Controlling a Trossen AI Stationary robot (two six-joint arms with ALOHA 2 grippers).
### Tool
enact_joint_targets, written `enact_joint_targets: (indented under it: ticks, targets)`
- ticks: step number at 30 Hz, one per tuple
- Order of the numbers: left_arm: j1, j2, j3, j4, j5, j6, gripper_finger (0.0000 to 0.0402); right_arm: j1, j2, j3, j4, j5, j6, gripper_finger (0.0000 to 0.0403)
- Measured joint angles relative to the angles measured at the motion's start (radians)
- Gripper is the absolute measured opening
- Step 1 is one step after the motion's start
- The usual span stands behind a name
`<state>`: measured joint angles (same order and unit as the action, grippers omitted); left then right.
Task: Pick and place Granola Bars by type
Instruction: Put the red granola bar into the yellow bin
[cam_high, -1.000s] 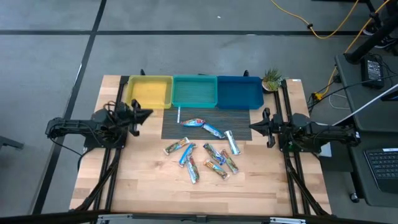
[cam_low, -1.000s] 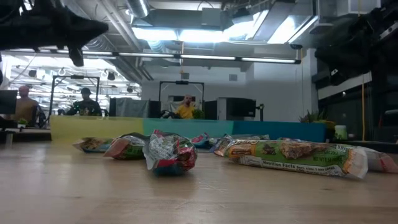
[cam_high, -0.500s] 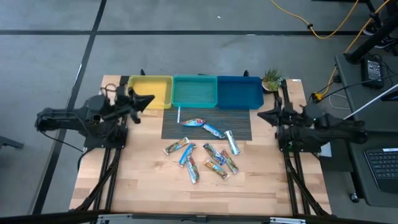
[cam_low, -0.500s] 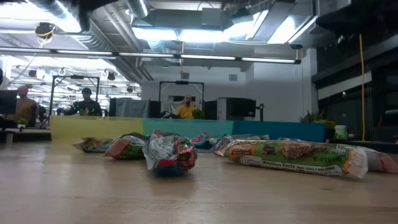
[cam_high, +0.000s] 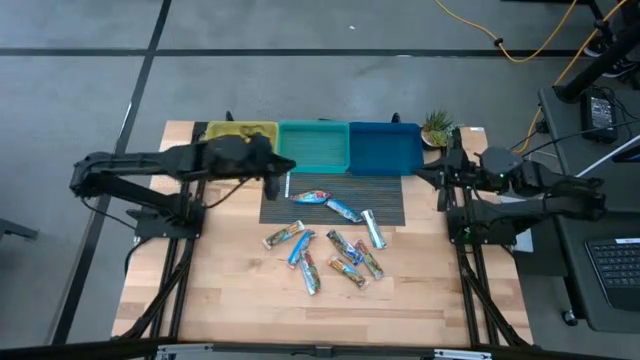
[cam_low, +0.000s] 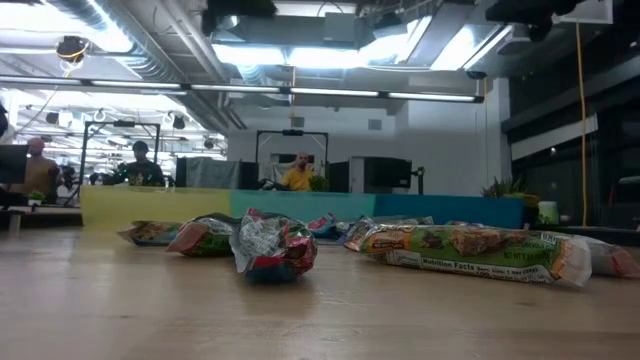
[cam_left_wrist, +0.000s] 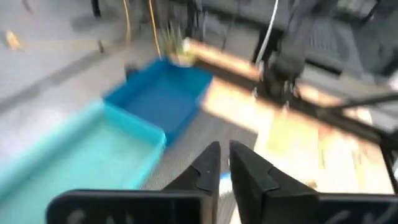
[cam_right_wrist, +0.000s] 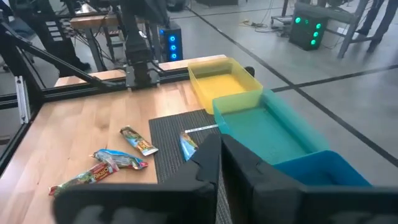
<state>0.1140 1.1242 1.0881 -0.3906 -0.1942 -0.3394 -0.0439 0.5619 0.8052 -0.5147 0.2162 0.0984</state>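
The granola bars (cam_high: 330, 245) lie loose on the desk (cam_high: 230, 290), in front of the teal bin (cam_high: 313, 147). Two of them rest on the dark mat (cam_high: 335, 203) just in front of that bin. The others sit in a scattered bunch a bit farther out on the bare wood. No bar is in a bin yet.

The left hand (cam_high: 283, 167) hangs above the front left corner of the teal bin. Its two fingers are close together, almost touching, and hold nothing. The right hand (cam_high: 422, 176) hangs beside the blue bin (cam_high: 384, 148), well apart from the teal bin. Its fingers are close together too, and empty.

The left hand looks nearer to the bars. The closest one is the red and blue bar (cam_high: 311, 196) on the mat, just in front of the teal bin. It lies flat, and its long side runs along the front wall of the bin, left to right. To grab it, the left hand would probably need to open, come down, and pinch it across its short side.
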Motion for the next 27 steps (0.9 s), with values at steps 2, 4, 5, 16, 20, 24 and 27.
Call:
enact_joint_targets:
  ticks: [2, 4, 5, 16, 20, 24, 27]
  targets:
    - [0.017, 0.063, 0.039, -0.047, 0.043, -0.007, 0.0057, 0.0, 0.016, 0.014, -0.003, -0.013, 0.001, 0.0046]
    - [0.025, 0.12, 0.067, -0.075, 0.06, 0.0, 0.0079, 0.0, 0.027, 0.027, -0.019, -0.026, 0.001, 0.0075]
    - [0.025, 0.143, 0.075, -0.081, 0.06, 0.007, 0.0091, 0.0, 0.031, 0.032, -0.031, -0.026, 0.002, 0.009]
    - [0.025, 0.318, 0.078, -0.296, -0.042, 0.07, 0.0177, 0.0, 0.08, 0.035, -0.052, -0.011, 0.028, 0.0218]
    - [0.025, 0.404, 0.077, -0.352, -0.047, 0.186, 0.0185, 0.0, 0.108, 0.035, -0.053, 0.011, 0.061, 0.0228]
    - [0.025, 0.479, 0.052, -0.297, -0.033, 0.282, 0.0189, 0.0, 0.132, 0.036, -0.053, 0.012, 0.077, 0.0229]
    - [0.026, 0.526, 0.047, -0.268, -0.005, 0.333, 0.0191, 0.0, 0.144, 0.036, -0.054, 0.012, 0.085, 0.0229]
